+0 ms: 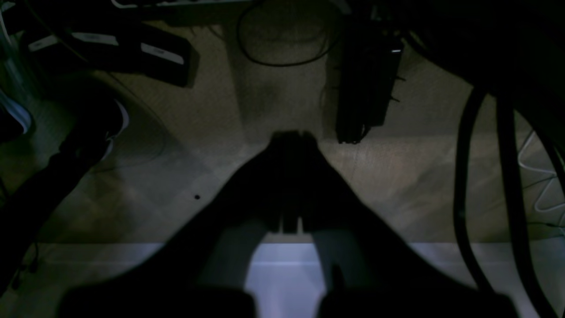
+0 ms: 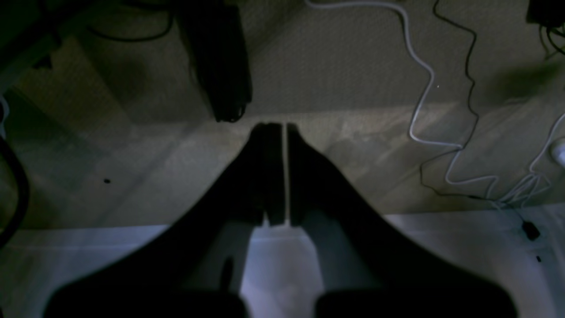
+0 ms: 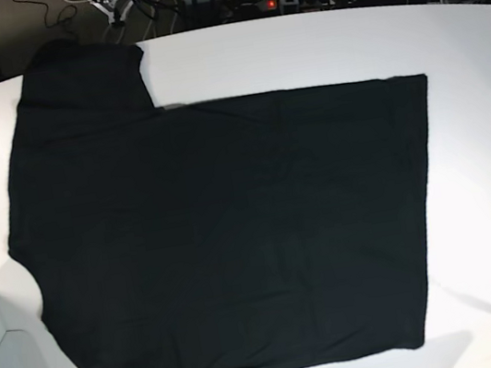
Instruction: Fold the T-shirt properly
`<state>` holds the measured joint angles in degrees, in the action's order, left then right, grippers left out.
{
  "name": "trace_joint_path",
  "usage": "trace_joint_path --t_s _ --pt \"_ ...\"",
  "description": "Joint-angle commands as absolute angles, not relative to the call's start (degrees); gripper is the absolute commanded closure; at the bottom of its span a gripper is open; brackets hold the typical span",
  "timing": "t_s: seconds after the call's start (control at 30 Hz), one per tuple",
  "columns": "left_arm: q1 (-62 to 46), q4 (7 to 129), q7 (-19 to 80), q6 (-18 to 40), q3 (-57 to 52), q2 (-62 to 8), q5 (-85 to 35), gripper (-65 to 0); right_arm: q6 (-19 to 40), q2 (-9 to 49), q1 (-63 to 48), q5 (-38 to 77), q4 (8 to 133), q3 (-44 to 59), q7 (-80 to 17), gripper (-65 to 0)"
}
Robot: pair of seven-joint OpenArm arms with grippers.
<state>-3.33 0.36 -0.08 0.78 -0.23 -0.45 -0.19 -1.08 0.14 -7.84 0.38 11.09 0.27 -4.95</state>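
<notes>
The T-shirt [image 3: 236, 241] is laid flat and unfolded across the white table [image 3: 477, 110], with sleeves extended toward 10 o'clock and 7 o'clock of the base view and the hem edge at 3 o'clock. The left gripper [image 1: 291, 137] is seen clenched with nothing held, poised over the carpeted floor [image 1: 419, 176]. The right gripper [image 2: 284, 128] is likewise clenched and empty, with white cables [image 2: 423, 110] at 2 o'clock.

White table [image 3: 477, 110], white cable [image 2: 423, 88] and black cable [image 1: 282, 48] on beige carpet [image 2: 344, 66].
</notes>
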Motion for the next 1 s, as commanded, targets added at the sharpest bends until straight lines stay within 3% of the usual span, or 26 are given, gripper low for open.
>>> trace_joint_path --t_s 0.0,0.97 --pt "-4.2 0.3 -0.2 0.1 -0.1 -0.6 0.0 -0.1 0.2 0.1 -8.1 0.3 11.1 0.3 -5.1 0.0" --pt "-4.5 0.3 -0.4 0.1 -0.3 -0.8 0.0 -0.1 0.2 0.3 -8.2 0.3 11.2 0.1 -4.6 0.0"
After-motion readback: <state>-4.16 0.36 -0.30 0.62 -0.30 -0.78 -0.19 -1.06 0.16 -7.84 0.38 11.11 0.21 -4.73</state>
